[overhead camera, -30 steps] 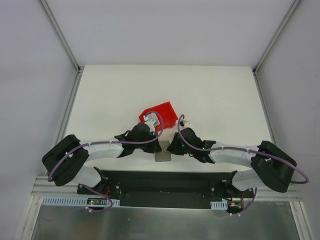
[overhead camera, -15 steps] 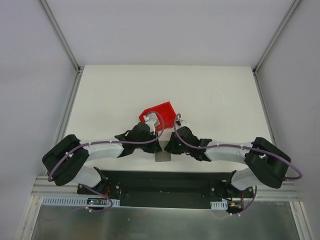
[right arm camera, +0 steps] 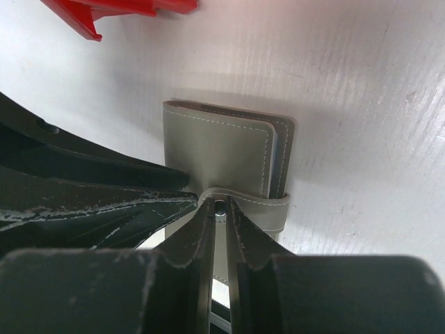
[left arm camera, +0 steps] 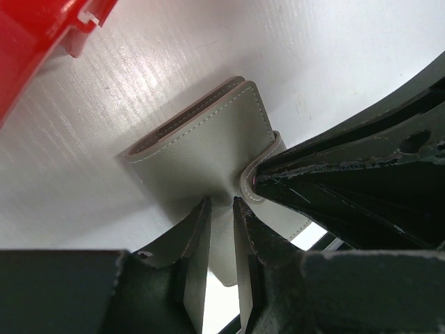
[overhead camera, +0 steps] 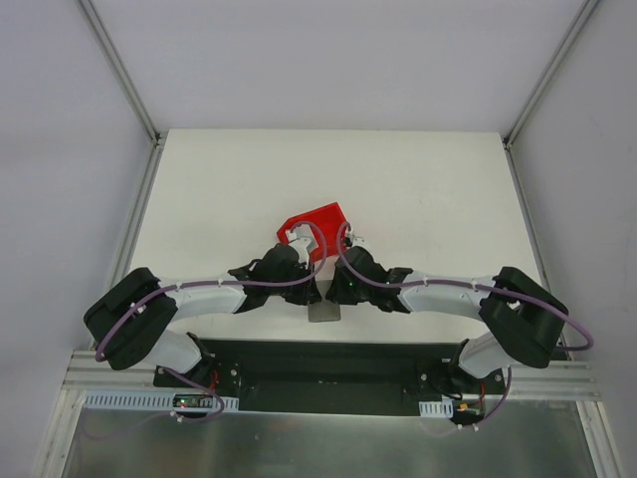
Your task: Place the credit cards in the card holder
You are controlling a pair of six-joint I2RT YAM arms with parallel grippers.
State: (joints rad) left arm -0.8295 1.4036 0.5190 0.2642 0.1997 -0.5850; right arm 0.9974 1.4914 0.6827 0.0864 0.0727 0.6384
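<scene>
grey card holder (left arm camera: pixel 201 149), red bin (left arm camera: pixel 28 35), white table (left arm camera: pixel 334 42)

Bright, soft, even light falls from overhead in all three views. Seen from above, the white table (overhead camera: pixel 418 189) is evenly lit with no glare, and the arms cast only faint shadows. In both wrist views the card holder (left arm camera: pixel 201 149) is in sharp focus, with a soft grey shadow along its edge. The dark jaws in the foreground are blurred and underexposed, and the table's grain has a mild sheen.
</scene>
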